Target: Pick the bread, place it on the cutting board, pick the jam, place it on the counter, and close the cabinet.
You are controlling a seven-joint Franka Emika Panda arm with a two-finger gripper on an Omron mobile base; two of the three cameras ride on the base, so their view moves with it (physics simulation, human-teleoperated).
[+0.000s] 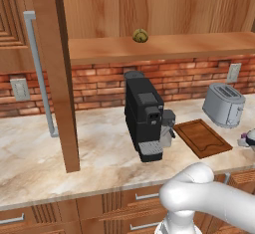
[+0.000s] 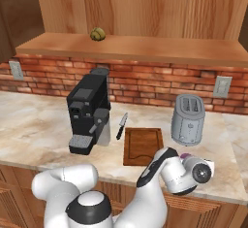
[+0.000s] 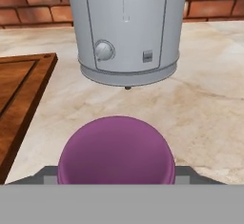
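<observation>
- Jam (image 3: 116,149): squat purple jar, rounded and smooth in the hand view, low in frame at 6 o'clock, between the two grey finger pads (image 3: 47,176) that flank its sides.
- Gripper (image 2: 186,164) clenched on the jam, low over the counter (image 2: 34,125) near its front edge, at 3 to 4 o'clock from the board (image 2: 141,144).
- A sliver of purple seen at the hand in the right base view; same at the right edge of the left base view (image 1: 244,139).
- Toaster (image 3: 125,27) straight ahead of the jam at 12 o'clock, silver, with a round knob on its face; near but apart.
- Board corner at 11 o'clock from the jam in the hand view, dark brown, grooved rim.
- Bread (image 2: 98,34): small yellowish-brown lump on the cabinet (image 1: 55,78) shelf, above the coffee machine (image 2: 88,110).
- Cabinet door standing open, edge-on at left in the left base view, silver handle (image 1: 41,73) beside it.
- Knife (image 2: 121,125) on the counter between coffee machine and board.
</observation>
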